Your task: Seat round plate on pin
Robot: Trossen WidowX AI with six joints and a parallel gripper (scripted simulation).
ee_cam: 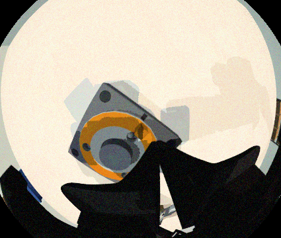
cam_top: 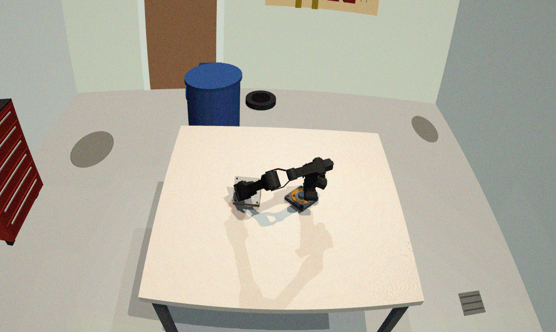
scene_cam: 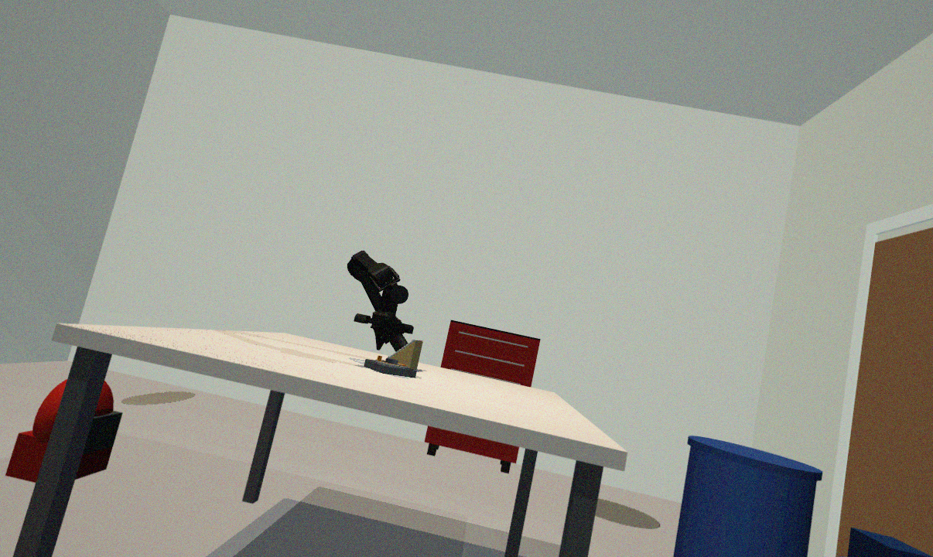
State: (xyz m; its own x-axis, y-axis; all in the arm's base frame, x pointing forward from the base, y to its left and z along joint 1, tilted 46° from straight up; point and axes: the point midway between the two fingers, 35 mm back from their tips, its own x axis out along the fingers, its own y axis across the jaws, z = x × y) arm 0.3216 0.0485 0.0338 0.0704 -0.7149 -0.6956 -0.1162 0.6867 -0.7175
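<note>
The dark square base (cam_top: pixel 300 208) (scene_cam: pixel 390 369) (ee_cam: pixel 120 102) is on the table. The round plate (ee_cam: pixel 97 121), an orange ring with a grey centre, lies around the post (ee_cam: pixel 115 155). Its orange tab (ee_cam: pixel 141 131) is on the side near my fingers. In the hole beside the tab a small shiny grey round shape (ee_cam: pixel 131 136) shows, perhaps the pin; I cannot tell for sure. I cannot tell whether the plate lies fully flat. My gripper (scene_cam: pixel 379 346) (ee_cam: pixel 160 143) is shut and empty, its tips just beside and above the tab. Contact cannot be told. The fingers hide the plate's near edge.
The arm's pale mounting plate (cam_top: pixel 253 200) is left of the base on the table (cam_top: pixel 197 256). A tan wedge-shaped piece (scene_cam: pixel 415 353) shows behind the base. The blue barrel (cam_top: pixel 214 103) and red cabinet (cam_top: pixel 7 177) stand off the table.
</note>
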